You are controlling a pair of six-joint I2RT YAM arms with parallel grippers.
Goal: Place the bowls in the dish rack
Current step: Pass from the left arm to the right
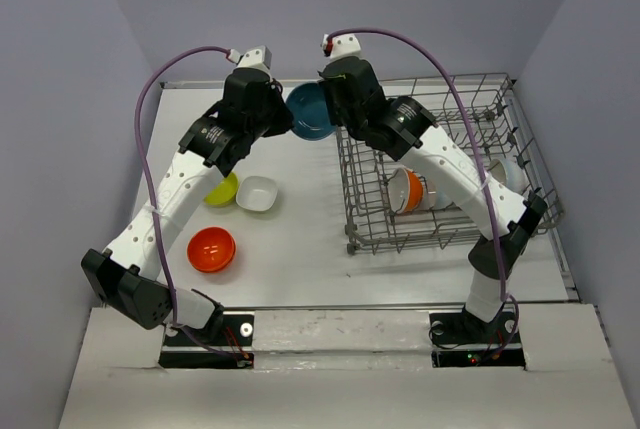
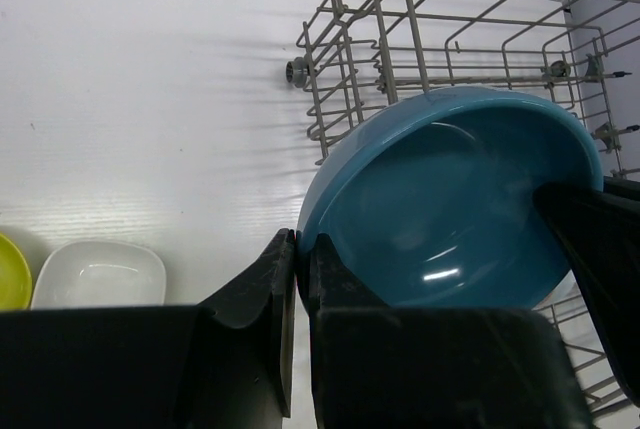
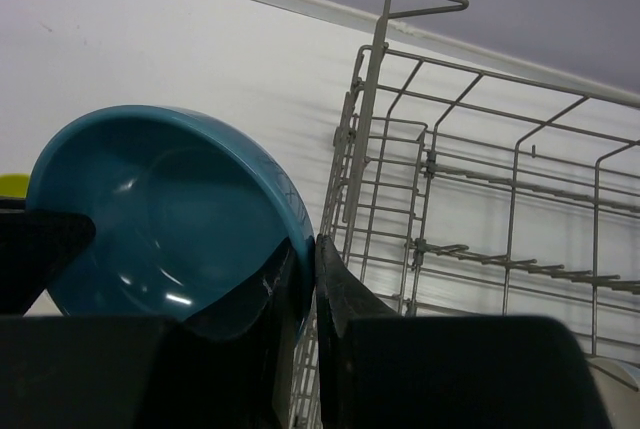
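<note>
Clamped at its rim by left jaws and right jaws: glossy round blue bowl (image 1: pixel 310 112), aloft at grey wire dish rack's (image 1: pixel 352 219) ten o'clock corner. Open white counter (image 1: pixel 300 249) at nine o'clock. Glossy yellow-green bowl (image 1: pixel 224 189) half hidden under left arm (image 1: pixel 180 189).

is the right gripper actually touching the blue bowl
Touching. The right wrist view shows the right gripper with both fingers pinched on the rim of the blue bowl, with no gap on either side.
</note>
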